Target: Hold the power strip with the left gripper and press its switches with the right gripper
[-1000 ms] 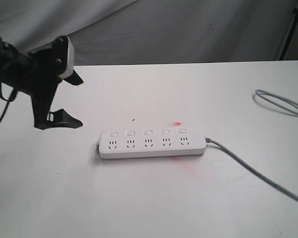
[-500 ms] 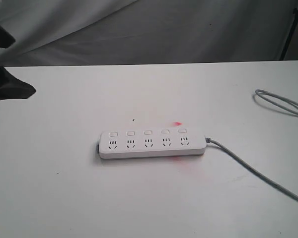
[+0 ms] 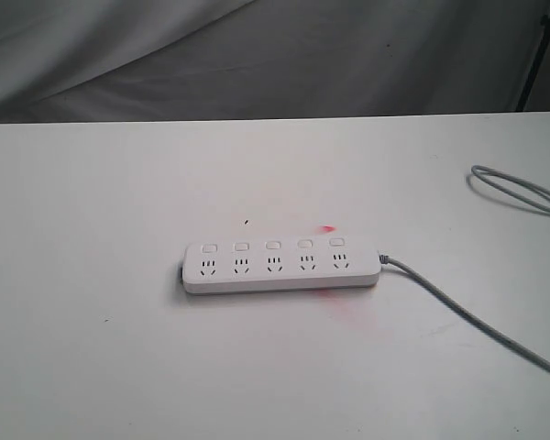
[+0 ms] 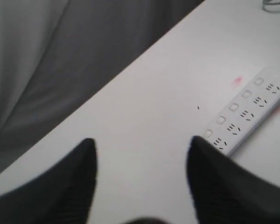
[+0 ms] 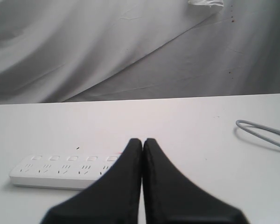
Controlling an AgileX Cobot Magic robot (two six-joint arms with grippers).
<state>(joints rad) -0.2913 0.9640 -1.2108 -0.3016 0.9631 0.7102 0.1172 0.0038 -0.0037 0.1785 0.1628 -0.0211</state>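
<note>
The white power strip (image 3: 281, 266) lies flat near the middle of the white table (image 3: 119, 367), its five switches (image 3: 272, 245) in a row along the far side and its grey cord (image 3: 477, 325) running off to the right. Neither gripper shows in the exterior view. In the left wrist view my left gripper (image 4: 141, 148) is open, its black fingers wide apart over bare table, with the power strip (image 4: 245, 114) beyond one finger. In the right wrist view my right gripper (image 5: 143, 141) is shut on nothing, its tips above the table in front of the power strip (image 5: 60, 171).
A loop of the grey cord (image 3: 518, 191) lies near the table's right edge. Grey cloth (image 3: 275, 55) hangs behind the table. A small red mark (image 3: 327, 229) sits just behind the strip, and a faint pink smear (image 3: 348, 307) lies in front of it.
My left gripper has drawn back to the left and left the exterior view. The power strip has not moved.
</note>
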